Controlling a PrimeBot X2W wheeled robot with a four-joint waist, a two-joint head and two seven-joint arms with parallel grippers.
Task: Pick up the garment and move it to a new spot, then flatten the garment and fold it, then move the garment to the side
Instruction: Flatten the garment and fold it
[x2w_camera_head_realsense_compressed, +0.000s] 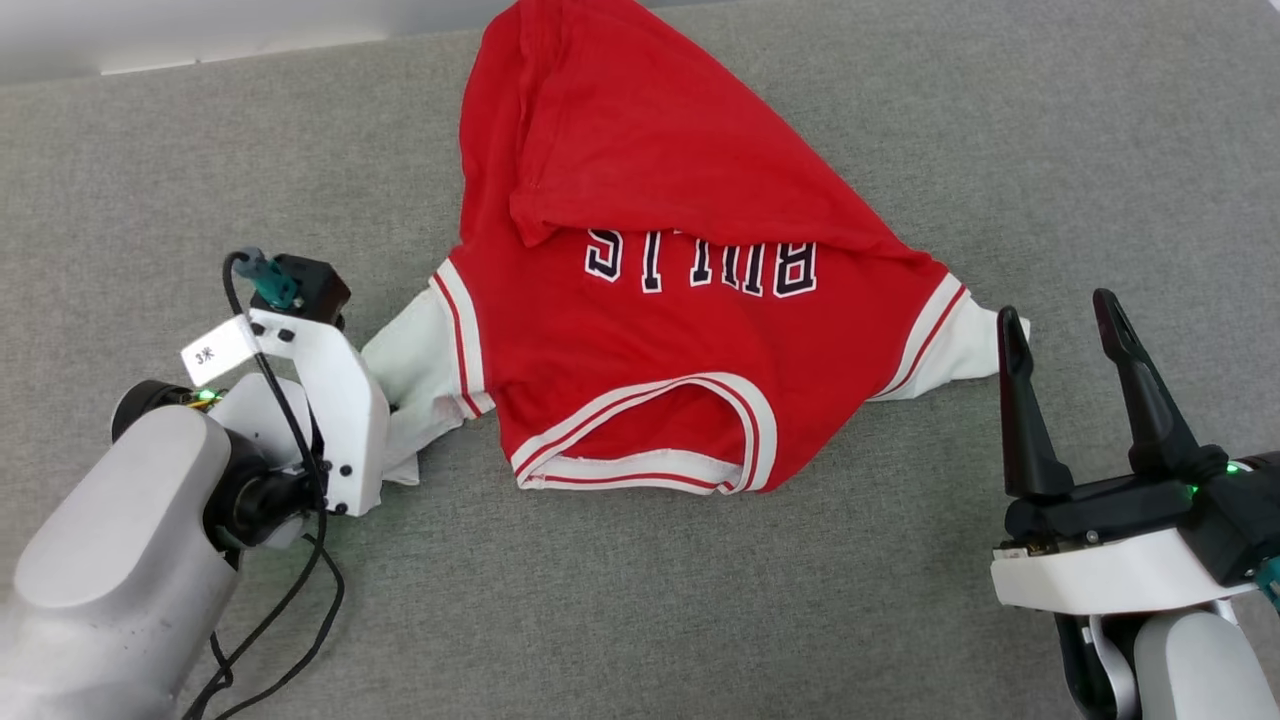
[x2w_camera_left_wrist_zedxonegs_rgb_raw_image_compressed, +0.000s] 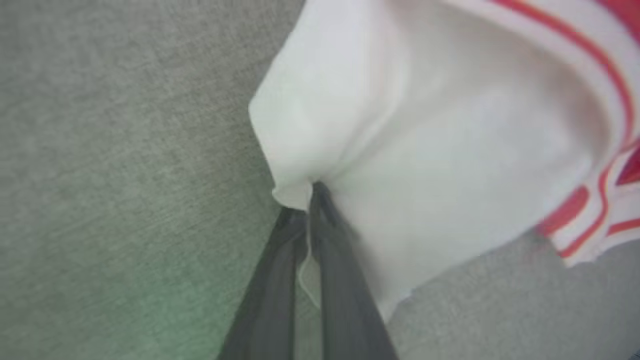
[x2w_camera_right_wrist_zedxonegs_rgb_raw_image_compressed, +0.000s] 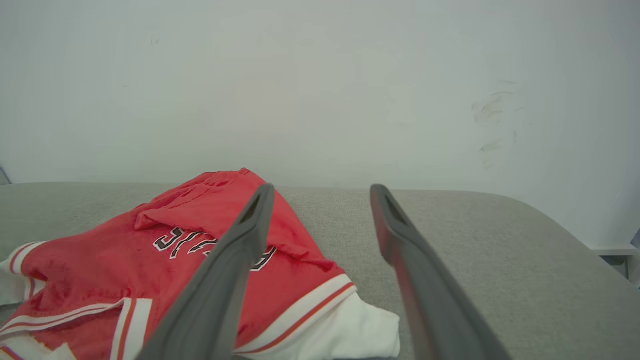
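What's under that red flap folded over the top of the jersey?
The flap of the garment covers the far edge of the BULLS lettering; the rest of the letters show. Anything deeper beneath it is hidden.

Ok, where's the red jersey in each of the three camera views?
Head view: garment centre, reaching the top edge, collar toward the robot.
Left wrist view: its white sleeve at upper right, pinched by the left gripper.
Right wrist view: lower left.
Shared landmark: the grey cloth surface under it.
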